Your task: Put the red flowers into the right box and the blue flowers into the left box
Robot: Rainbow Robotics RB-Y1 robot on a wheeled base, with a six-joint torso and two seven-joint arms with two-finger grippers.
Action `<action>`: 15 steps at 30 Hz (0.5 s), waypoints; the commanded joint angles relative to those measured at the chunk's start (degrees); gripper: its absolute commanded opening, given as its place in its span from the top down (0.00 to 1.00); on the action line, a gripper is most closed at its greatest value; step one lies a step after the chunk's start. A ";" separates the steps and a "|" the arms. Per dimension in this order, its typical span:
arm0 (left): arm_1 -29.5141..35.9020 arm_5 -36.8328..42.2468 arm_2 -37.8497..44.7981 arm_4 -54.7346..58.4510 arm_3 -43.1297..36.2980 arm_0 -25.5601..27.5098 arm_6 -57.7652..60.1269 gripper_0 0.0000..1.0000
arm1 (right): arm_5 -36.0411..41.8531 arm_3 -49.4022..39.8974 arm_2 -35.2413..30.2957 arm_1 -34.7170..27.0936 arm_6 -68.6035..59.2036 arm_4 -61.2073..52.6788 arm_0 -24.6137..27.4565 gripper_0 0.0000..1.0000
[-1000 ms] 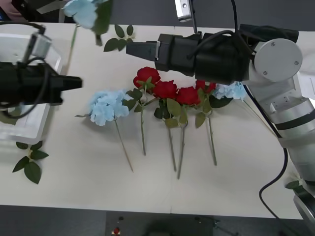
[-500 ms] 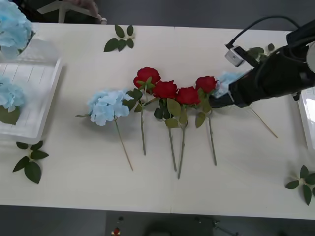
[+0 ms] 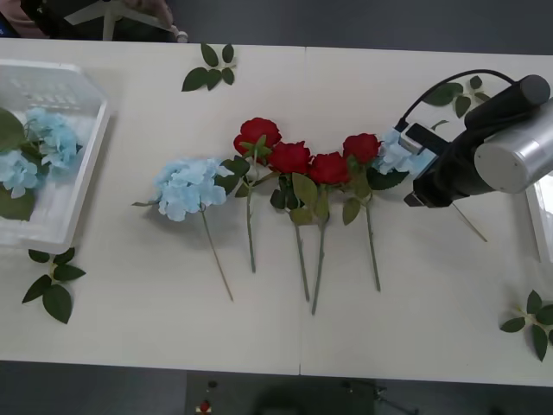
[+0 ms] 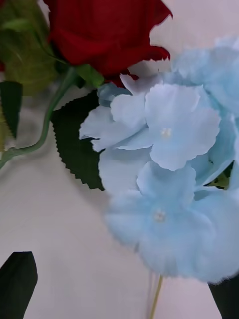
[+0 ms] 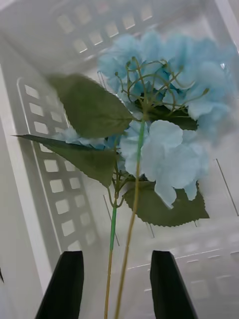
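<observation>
- Just ahead of the right end effector (image 3: 415,186), a blue flower (image 3: 396,154) lies on the desk (image 3: 130,328), its head touching the rightmost of the red flowers (image 3: 302,160); the right wrist view has the pale petals (image 4: 169,179) close in, with both black fingertips wide apart at either side, closed on nothing.
- Such a low, close approach suits a grasp of the thin tan stem (image 3: 467,223) trailing under the arm, I judge, since the fluffy head would crush.
- Over the left box (image 3: 82,173), the left end effector (image 5: 117,289) has its fingers spread, two stems (image 5: 124,249) passing loosely between them; blue flowers (image 3: 39,151) already rest on the slatted bottom.
- Well to the left of the right end effector, another blue flower (image 3: 186,186) awaits beside the four roses.
- Right of that end effector, the right box (image 3: 540,216) shows its rim at the desk's edge, ready for the roses.
</observation>
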 commanded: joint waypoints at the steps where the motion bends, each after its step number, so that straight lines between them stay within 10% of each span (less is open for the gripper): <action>1: 1.75 -0.41 0.58 0.58 -1.18 -0.16 -0.90 0.01 | -4.49 5.27 -1.66 4.08 0.54 2.37 -0.59 0.00; 15: -7.13 16.37 14.03 13.06 -19.99 -0.33 7.27 0.00 | -13.63 17.48 -5.00 11.55 0.10 6.41 -2.53 0.00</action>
